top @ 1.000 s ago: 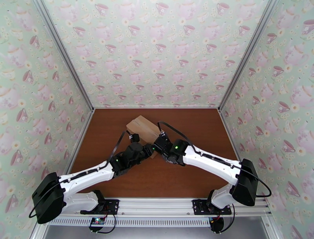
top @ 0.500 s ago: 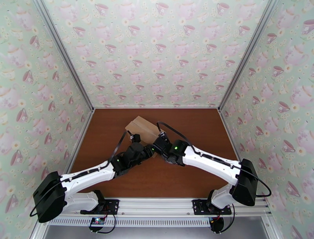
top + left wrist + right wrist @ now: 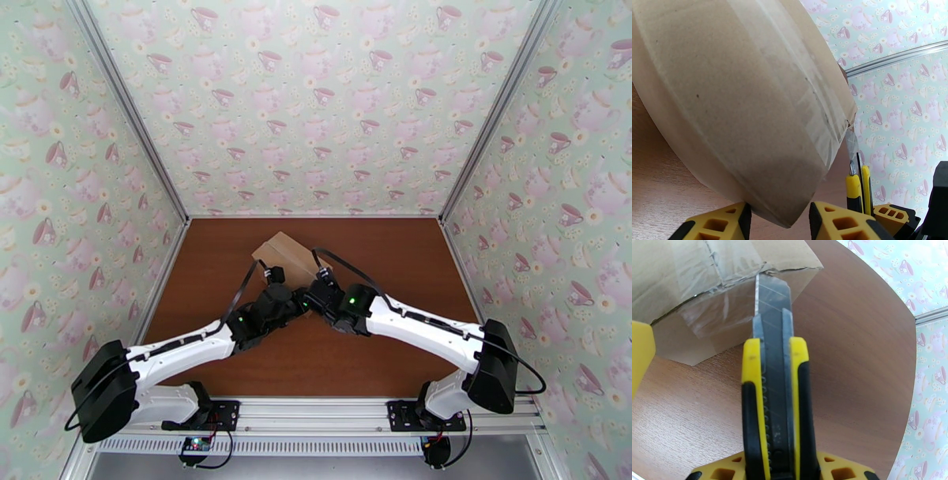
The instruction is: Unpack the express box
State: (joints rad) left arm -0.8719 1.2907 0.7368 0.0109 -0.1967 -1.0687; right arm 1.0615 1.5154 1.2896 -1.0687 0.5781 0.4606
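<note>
1. Position: the plain brown rectangular cardboard express box (image 3: 284,254) lies on the dark brown wooden surface (image 3: 395,260), closer to its far edge than to the near edge and a little left of the middle.
2. The left claw (image 3: 778,216) is closed narrowly on a lower corner of the express box, with one yellow finger on each side of the cardboard. I judge that it steadies the box.
3. The right claw (image 3: 779,471) is clamped on the handle of a yellow-and-black utility knife (image 3: 774,405), whose steel blade is pushed out.
4. The blade tip touches the strip of clear tape (image 3: 707,315) at the upper edge of the box end, where the tape is wrinkled.
5. Done, in my judgement: the knife is in hand and placed at the seam, and the cut seems only begun.
6. Left: to slit the tape along the top, to open the flaps, which are closed now, and to take out the content, which is hidden.
</note>
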